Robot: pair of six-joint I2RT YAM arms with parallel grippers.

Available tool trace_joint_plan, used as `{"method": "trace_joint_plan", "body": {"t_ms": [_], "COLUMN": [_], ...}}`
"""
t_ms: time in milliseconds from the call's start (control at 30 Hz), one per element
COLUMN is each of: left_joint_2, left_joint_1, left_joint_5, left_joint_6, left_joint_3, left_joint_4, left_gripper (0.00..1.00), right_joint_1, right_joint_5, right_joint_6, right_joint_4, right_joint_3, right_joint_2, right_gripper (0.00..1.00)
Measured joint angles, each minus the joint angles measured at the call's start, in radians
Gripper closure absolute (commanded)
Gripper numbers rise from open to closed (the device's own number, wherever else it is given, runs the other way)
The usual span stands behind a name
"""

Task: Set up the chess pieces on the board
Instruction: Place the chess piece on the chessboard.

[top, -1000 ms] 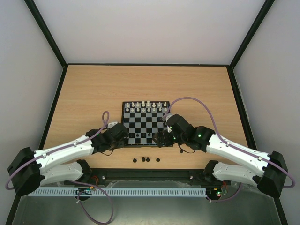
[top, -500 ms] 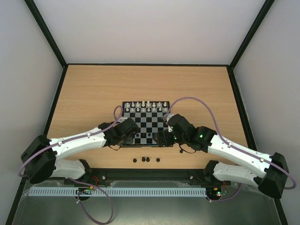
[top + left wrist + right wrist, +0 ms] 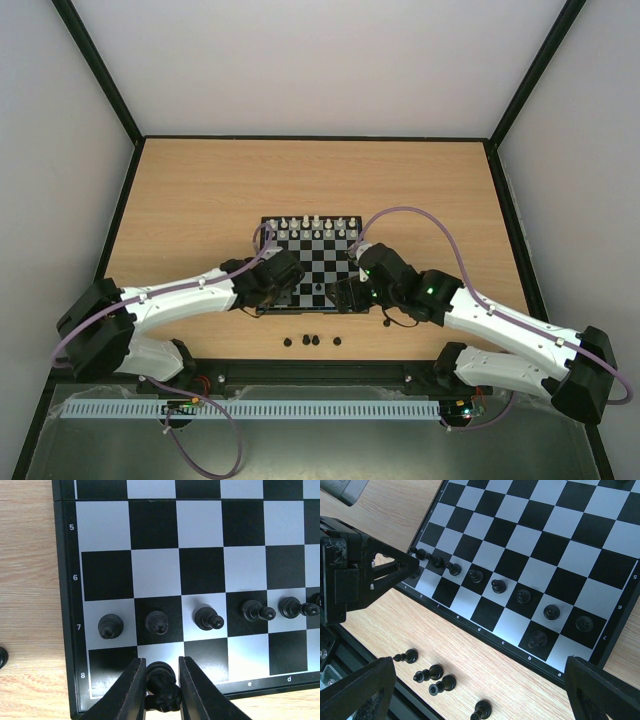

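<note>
Your left claw (image 3: pixel 161 672) is pinched nearly closed on a black chess piece (image 3: pixel 161 684), holding it over a back-rank square of the board (image 3: pixel 67 645) behind the black pawns (image 3: pixel 156 622), likely to seat it. Your right claw (image 3: pixel 344 296) gapes wide and empty. Spare black pieces (image 3: pixel 432 672) wait on the desk (image 3: pixel 395 520).

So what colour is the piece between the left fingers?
Black. The piece shows best in the left wrist view.

Lighting: bright, even and diffuse, from overhead. Shadows: short and soft. The board (image 3: pixel 155 572) shows a faint sheen. Focus: sharp.
</note>
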Motion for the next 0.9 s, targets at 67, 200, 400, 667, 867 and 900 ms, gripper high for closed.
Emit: {"method": "trace_joint_plan", "body": {"t_ms": [67,200,400,667,867,900], "left_joint_2": [0.005,0.014,0.032,0.037,0.044,0.046], "left_joint_1": [-0.003,-0.006,-0.008,-0.010,-0.010,-0.010], "left_joint_5": [0.002,0.008,0.017,0.021,0.026,0.027], "left_joint_6": [0.000,0.000,0.000,-0.001,0.000,0.000], "left_joint_3": [0.000,-0.005,-0.019,-0.031,-0.039,-0.039], "left_joint_4": [0.005,0.021,0.047,0.052,0.055,0.055], "left_gripper": [0.80,0.80,0.79,0.77,0.77,0.77], "right_joint_1": [0.000,0.000,0.000,0.000,0.000,0.000], "right_joint_5": [0.000,0.000,0.000,0.000,-0.001,-0.001], "right_joint_6": [0.000,0.000,0.000,0.001,0.003,0.003], "right_joint_4": [0.000,0.000,0.000,0.000,0.000,0.000], "right_joint_3": [0.000,0.000,0.000,0.000,0.000,-0.001], "right_joint_2": [0.000,0.000,0.000,0.000,0.000,0.000], "right_gripper": [0.07,0.07,0.07,0.07,0.07,0.07]}}
